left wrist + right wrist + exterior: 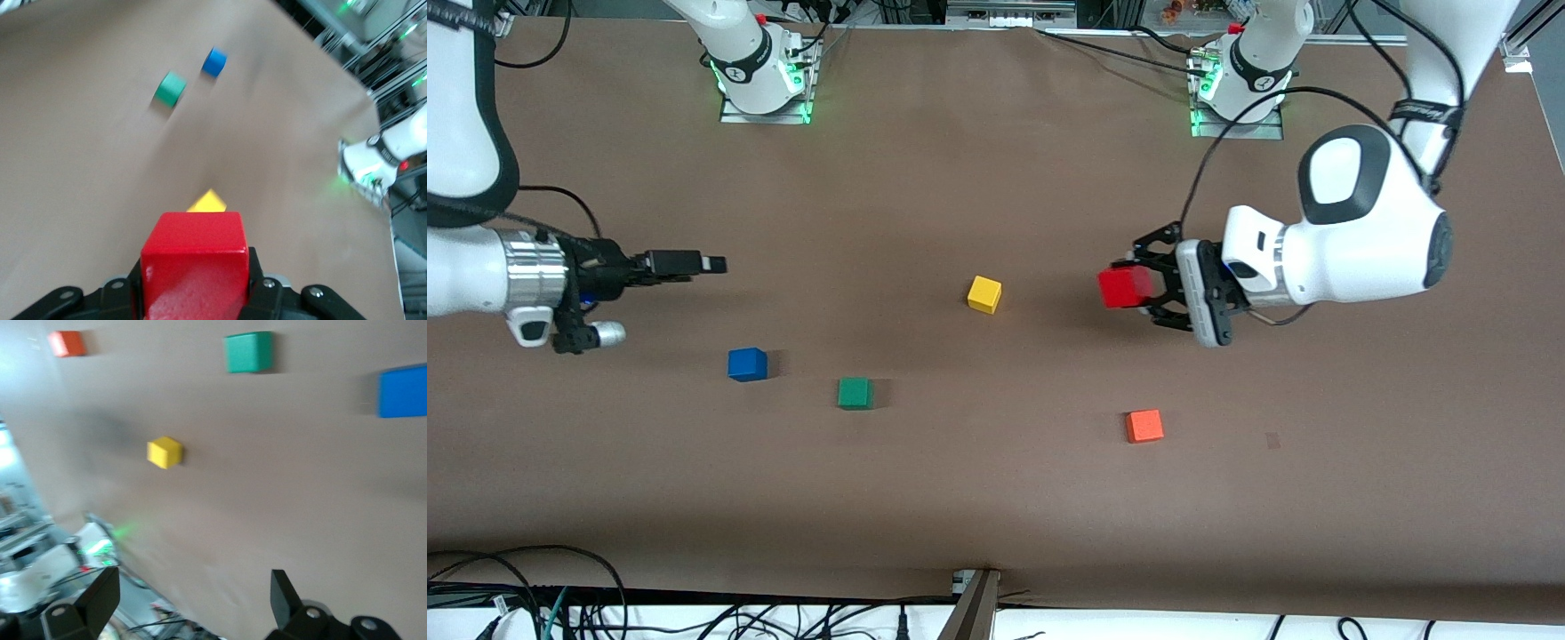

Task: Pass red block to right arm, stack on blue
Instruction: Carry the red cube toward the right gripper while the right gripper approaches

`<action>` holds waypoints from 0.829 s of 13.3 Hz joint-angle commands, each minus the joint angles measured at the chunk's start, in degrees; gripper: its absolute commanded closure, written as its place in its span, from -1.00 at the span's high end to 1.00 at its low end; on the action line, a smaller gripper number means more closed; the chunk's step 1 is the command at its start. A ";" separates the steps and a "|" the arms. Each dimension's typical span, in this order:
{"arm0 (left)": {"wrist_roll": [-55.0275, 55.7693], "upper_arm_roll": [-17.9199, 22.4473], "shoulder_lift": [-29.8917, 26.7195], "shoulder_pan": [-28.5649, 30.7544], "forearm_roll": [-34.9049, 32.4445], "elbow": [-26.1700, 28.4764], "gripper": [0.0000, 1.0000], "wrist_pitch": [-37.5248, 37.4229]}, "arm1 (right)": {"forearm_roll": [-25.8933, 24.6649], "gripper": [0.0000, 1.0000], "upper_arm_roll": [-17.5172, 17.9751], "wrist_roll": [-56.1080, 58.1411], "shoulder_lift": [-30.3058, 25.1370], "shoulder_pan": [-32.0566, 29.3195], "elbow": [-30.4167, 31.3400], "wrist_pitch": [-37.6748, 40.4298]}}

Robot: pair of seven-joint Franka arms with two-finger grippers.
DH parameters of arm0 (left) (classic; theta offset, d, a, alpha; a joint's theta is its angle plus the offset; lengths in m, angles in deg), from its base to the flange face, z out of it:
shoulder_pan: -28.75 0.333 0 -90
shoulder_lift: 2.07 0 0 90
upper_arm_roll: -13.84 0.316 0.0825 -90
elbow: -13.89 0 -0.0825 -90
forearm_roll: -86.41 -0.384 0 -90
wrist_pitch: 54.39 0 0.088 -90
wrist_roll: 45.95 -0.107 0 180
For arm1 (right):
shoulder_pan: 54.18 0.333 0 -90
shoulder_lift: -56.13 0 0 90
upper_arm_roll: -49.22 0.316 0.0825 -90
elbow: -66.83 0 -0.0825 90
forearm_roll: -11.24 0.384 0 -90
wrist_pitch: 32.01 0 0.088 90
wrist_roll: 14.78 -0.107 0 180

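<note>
Red block [1126, 287]: small rigid matte cube, likely light and non-slip, clamped in left gripper [1145, 286] above surface [996, 498]; exposed faces toward 9 o'clock offer hold for right gripper [713, 264], fingers apart.

A broad, matte brown surface [996, 498] filled nearly the whole front view under even light. Black cables [525, 600] lay tangled along its near edge over a white strip, and metal framing [1009, 13] lined its top edge.
</note>
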 commanded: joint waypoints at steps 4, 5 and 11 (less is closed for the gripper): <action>-13.02 -0.46 4.52 -10.74 17.00 -2.55 -0.89 14.83 | 21.25 1.00 0.44 4.46 8.36 0.34 -0.22 2.06; -13.55 -0.37 4.88 -12.67 19.14 -3.43 -0.90 16.16 | 23.99 1.00 0.44 4.55 9.42 1.12 -0.21 2.06; -25.04 -0.55 9.09 -15.24 22.13 -6.94 -0.92 18.98 | 40.69 1.00 0.44 4.99 11.98 5.78 1.28 0.49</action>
